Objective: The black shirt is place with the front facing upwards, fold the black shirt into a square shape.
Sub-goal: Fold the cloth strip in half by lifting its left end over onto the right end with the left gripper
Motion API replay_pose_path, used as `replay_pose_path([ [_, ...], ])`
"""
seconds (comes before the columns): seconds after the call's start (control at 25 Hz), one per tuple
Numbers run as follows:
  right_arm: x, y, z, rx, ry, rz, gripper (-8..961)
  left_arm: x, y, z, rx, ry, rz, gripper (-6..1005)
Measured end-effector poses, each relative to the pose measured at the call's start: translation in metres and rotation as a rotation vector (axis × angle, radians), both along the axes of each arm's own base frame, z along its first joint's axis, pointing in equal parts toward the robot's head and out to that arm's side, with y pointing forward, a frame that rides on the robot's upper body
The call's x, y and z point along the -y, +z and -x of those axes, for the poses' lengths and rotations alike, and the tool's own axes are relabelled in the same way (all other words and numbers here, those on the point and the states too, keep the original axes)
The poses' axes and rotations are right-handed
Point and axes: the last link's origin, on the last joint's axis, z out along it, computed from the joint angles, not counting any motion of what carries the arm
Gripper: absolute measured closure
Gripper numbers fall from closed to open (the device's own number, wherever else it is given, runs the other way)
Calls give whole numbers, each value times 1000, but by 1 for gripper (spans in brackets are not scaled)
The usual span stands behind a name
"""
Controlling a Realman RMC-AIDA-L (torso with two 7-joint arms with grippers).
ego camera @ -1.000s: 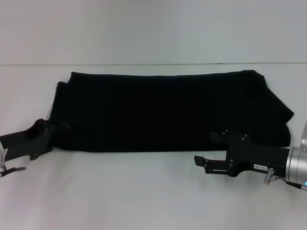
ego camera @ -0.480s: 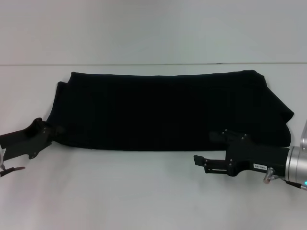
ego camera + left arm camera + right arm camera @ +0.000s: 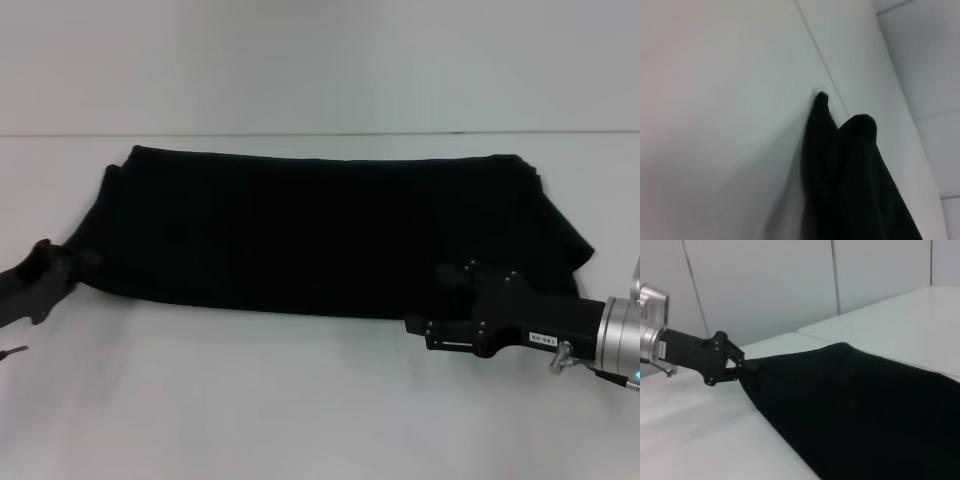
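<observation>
Black shirt lies on the tabletop as a wide band, lengthwise fold apparently done; crosswise folds left. Left end effector pinches its left corner; right end effector at near edge, grip unclear.

White tabletop, plain & matte, fills the head view w/ a thin seam line running across the far part. Right wrist view: pale wall panels behind the tabletop, split by dark vertical joints. Left wrist view shows similar panel lines.
</observation>
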Motion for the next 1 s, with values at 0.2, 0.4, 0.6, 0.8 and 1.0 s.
replay_pose_path([
  [0.2,0,1,0,-5,-4,-1,6,12,22,19,-20,46,-69,959],
  [0.4,1,1,-2,-7,-11,0,7,30,57,44,-54,124,-174,958],
  [0.6,2,0,-3,-5,-18,-2,7,30,66,46,-62,119,-190,958],
  [0.8,6,0,-10,-8,-49,-5,7,14,68,21,-3,9,-189,957],
  [1.0,15,5,-25,-21,-107,-33,7,-24,60,-44,124,-238,-165,957],
])
